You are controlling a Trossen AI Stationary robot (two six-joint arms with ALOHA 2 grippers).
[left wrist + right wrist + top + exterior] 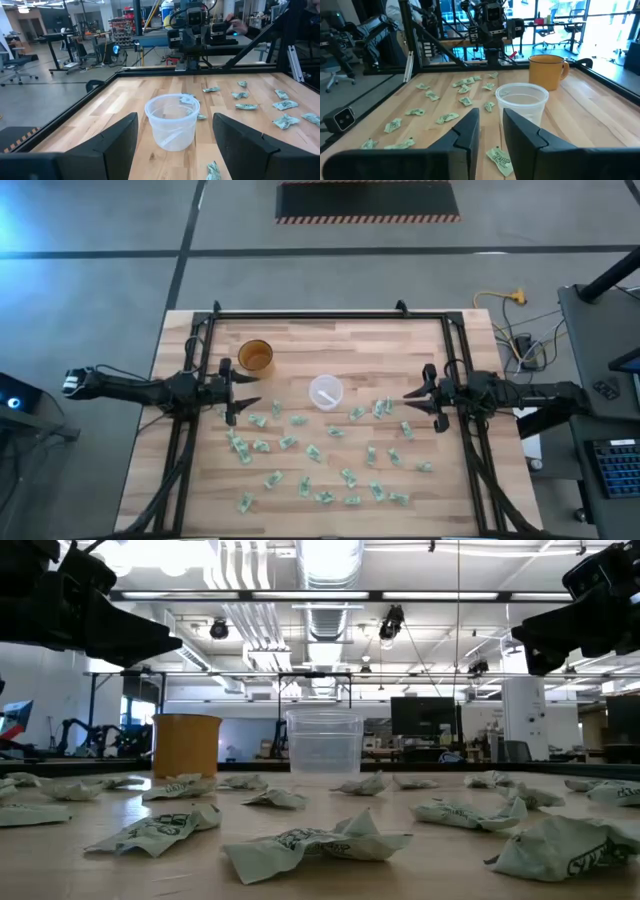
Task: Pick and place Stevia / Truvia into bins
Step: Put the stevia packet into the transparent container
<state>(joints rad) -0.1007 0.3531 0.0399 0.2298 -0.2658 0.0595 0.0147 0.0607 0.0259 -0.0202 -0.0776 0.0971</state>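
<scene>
Many small crumpled pale green and white Stevia / Truvia sachets [315, 453] lie flat over the near half of the wooden table [330, 330]. The bin, a translucent whitish cup [325, 392], stands upright at mid-table, with a white stick showing inside it [171, 121]. My left gripper [243, 393] hovers above the table to the cup's left, open wide and level, pointing at the cup [175, 120]. My right gripper [412, 398] hovers to the cup's right, pointing at it [491, 115]. Its fingers are a narrow gap apart with nothing between them.
An amber-brown cup [256, 357] stands upright at the far left of the bin. A black metal frame [330, 314] runs along the table's far, left and right sides. Sachets [465, 100] lie under and near both grippers.
</scene>
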